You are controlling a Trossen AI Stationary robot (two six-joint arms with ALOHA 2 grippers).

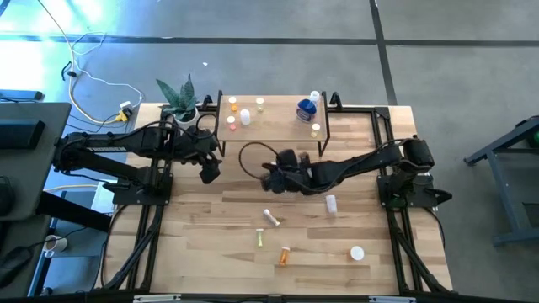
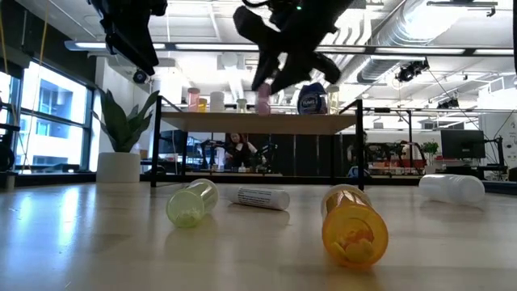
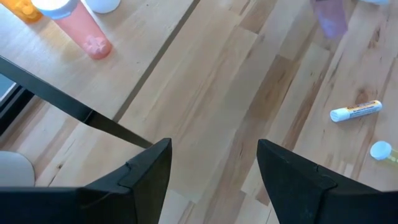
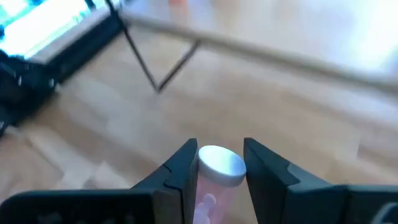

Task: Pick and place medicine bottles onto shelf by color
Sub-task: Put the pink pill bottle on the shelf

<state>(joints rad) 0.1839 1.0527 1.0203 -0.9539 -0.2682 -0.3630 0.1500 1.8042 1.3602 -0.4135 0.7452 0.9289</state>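
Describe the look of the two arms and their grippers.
Both arms are dark, nearly black, jointed segments. The left gripper has two broad, angular, matte black fingers. The right gripper has the same angular dark fingers. A black cable loops near the right arm.

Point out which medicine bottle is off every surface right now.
The pink bottle with the white cap, clamped in the right pincer above the table in front of the shelf. The other bottles lie on the table or stand on the shelf.

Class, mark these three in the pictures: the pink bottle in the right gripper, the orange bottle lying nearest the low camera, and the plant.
Pink bottle [image 4: 219, 167]: right wrist view, on its white cap.
Orange bottle [image 2: 353, 226]: low view, on its side wall.
Plant [image 1: 179, 95]: high view, on its leaves.
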